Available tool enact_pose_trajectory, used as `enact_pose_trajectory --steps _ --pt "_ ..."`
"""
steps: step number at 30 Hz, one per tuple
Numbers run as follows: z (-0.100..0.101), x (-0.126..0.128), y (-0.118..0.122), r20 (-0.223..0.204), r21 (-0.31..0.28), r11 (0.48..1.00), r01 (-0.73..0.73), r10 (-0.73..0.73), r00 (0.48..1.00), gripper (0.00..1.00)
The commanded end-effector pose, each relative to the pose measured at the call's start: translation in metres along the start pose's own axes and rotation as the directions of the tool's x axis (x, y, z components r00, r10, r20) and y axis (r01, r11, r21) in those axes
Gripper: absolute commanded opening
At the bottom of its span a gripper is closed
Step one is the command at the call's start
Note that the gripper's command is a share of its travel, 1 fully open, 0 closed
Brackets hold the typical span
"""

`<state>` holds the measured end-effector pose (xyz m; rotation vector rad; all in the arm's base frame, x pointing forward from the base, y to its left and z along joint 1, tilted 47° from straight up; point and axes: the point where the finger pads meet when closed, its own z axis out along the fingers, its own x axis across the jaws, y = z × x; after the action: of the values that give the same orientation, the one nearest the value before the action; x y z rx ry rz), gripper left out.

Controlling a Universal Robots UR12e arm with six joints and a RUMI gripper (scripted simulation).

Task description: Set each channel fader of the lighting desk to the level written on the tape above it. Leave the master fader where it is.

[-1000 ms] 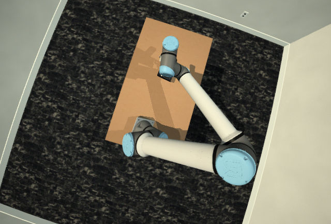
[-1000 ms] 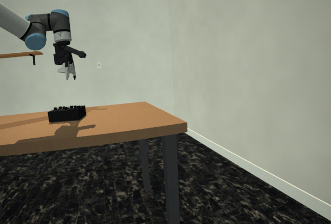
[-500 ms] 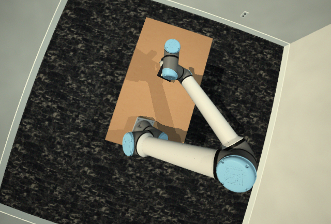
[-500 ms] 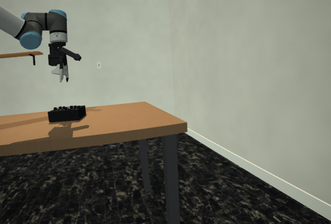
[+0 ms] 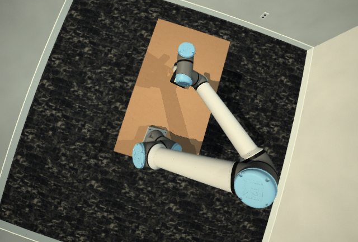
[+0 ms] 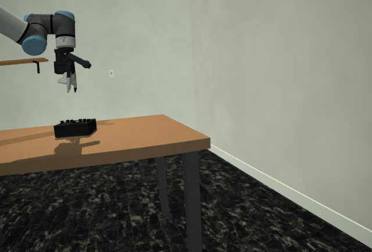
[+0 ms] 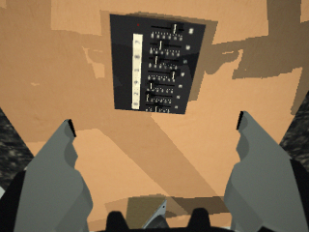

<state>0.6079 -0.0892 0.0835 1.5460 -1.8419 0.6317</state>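
Note:
The lighting desk (image 6: 75,127) (image 7: 123,63) is a small black box on the wooden table (image 6: 135,136) (image 5: 150,100) (image 7: 53,72). In the wrist view it shows a white tape strip (image 7: 137,70) with small marks I cannot read, and beside it several fader rows (image 7: 164,63) with light caps at different positions. My gripper (image 6: 71,89) (image 7: 154,116) is open and empty. It points straight down and hangs high above the desk, well clear of it. In the overhead view the wrist hides the gripper and nearly all of the desk.
The arm's base plate (image 5: 157,132) is bolted to the table's near end, and the elbow (image 5: 255,185) reaches out past the table's side. A wall shelf (image 6: 24,61) hangs behind the arm. The table's edge (image 6: 192,145) is to the right of the desk.

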Motion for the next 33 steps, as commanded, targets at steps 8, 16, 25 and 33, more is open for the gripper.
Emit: enact_pose_trajectory --steps 8,16,25,33 --pt "0.002 0.000 -0.001 0.004 0.000 0.999 0.040 -0.040 0.999 1.00" --pt "0.007 0.001 -0.001 0.014 0.001 0.988 0.151 -0.151 0.988 1.00" --pt "0.019 0.003 -0.001 0.032 0.009 0.932 0.363 -0.364 0.931 1.00" --pt "0.031 0.005 0.001 0.046 0.028 0.813 0.582 -0.583 0.811 1.00"
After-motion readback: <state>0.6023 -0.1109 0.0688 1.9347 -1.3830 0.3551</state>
